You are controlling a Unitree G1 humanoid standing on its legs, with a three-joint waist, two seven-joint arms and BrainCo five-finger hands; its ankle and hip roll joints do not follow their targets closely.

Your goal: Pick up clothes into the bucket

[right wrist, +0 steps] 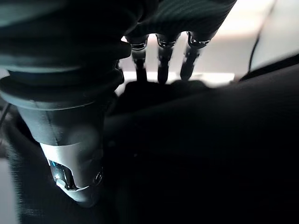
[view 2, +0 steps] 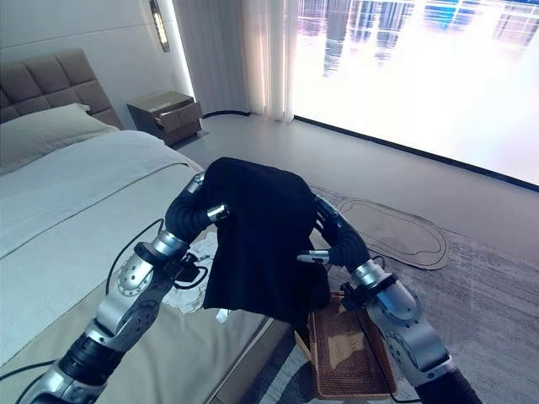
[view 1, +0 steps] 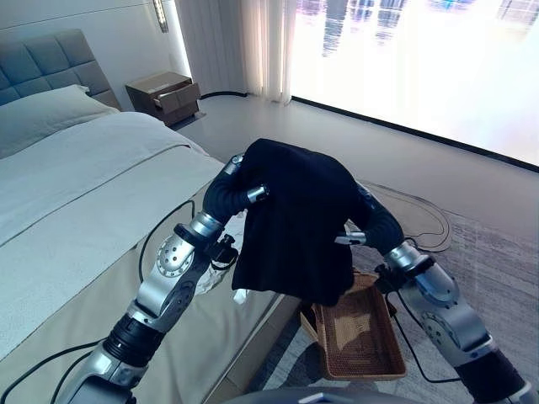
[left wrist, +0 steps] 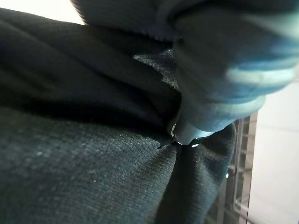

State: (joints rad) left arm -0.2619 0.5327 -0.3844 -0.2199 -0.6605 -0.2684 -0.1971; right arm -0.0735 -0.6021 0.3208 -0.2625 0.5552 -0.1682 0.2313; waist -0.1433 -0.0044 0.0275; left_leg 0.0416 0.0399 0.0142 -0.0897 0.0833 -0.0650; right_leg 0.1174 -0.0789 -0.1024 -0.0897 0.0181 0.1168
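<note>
above the basket [view 1: 362, 337], black garment [view 1: 295, 223] hangs from the left hand, right hand open at its side; finger grip hidden.

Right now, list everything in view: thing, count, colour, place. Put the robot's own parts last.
black garment: one, black, held up by the left hand, hanging above the bed edge and the basket
wicker basket: one, brown, on the rug beside the bed, below the garment
bed: one, pale grey-white cover, grey padded headboard, on the robot's left
pillow: one, pale, at the head of the bed
nightstand: one, brown, drawer partly open, beyond the bed by the wall
curtain: one, pale, beside the window
rug: one, grey, on the floor to the right
left hand: one, dark-covered, under the garment's top left, fingers hidden in cloth
right hand: one, dark-covered, fingers spread open around the garment's right side
</note>
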